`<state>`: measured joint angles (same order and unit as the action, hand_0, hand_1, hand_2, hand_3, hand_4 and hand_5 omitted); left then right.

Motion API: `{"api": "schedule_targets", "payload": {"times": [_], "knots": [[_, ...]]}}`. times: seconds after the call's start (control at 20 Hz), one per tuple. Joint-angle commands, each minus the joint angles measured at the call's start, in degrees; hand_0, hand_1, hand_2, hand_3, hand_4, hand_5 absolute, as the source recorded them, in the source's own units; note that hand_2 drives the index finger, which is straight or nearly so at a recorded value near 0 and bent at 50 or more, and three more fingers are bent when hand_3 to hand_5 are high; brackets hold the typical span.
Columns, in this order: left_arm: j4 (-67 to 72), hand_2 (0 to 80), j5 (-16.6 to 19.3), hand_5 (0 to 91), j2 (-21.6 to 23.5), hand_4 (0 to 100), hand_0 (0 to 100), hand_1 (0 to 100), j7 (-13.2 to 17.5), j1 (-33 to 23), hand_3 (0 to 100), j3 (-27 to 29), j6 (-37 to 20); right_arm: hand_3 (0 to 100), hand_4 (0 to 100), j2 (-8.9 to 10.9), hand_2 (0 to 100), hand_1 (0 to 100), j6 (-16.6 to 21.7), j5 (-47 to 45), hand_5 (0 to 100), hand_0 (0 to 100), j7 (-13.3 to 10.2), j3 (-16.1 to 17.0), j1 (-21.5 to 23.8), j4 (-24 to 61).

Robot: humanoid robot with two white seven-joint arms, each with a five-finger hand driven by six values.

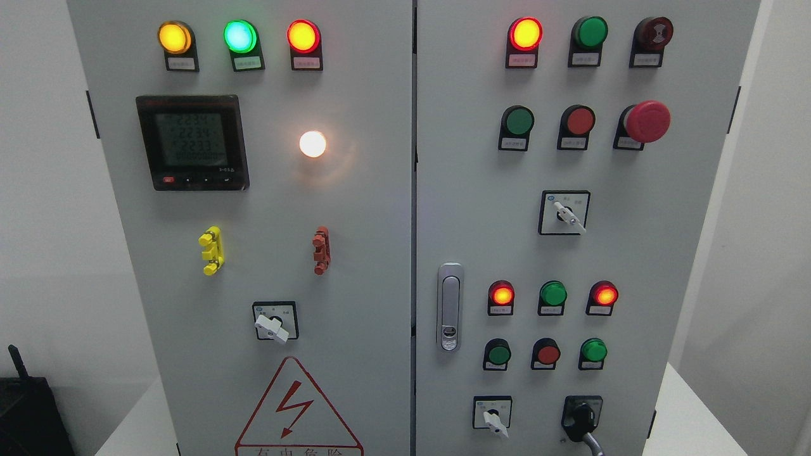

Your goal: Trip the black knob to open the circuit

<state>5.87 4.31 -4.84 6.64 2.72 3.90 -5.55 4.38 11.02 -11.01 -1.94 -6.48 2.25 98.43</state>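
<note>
The black knob point(580, 417) sits at the bottom right of the picture, low on the right door of the big grey cabinet point(355, 209). It is just to the right of a small white switch point(493, 418) and below a row of three round buttons, with a green button point(593, 350) right above it. The knob has a square black plate behind it and a black handle that points down and a little to the left. A thin grey thing point(592, 443) pokes up from the bottom edge and touches the knob's lower end; it may be one robot finger, but so little of it shows that I cannot tell which hand it belongs to, or whether the fingers are spread or curled. The knob looks like hard plastic, so it should not bend or squash. It is fixed to the door, so it will not lift off; it can only twist. It will likely feel stiff and then snap over with a click. The smooth black plastic may be slippery. The best place to hold it is the long handle part, pinched on both flat sides, then turned.
</note>
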Motion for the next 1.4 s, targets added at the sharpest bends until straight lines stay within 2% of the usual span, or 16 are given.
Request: {"api": "schedule_targets", "payload": {"times": [0.0,1.35], "knots": [[-1.12,0.0,0.0,0.0,0.0,0,12,39,0.04,0.09,0,-0.03,0.02,94,82,-0.07,0,11,0.06,0.02,64,0,1.06,-0.37,-0.14,0.0],[-1.12,0.0,0.0,0.0,0.0,0,12,39,0.04,0.0,0,0.05,0.02,93,81,-0.07,0,11,2.08,0.02,63,0,1.15,-0.46,-0.05,-0.09]]}}
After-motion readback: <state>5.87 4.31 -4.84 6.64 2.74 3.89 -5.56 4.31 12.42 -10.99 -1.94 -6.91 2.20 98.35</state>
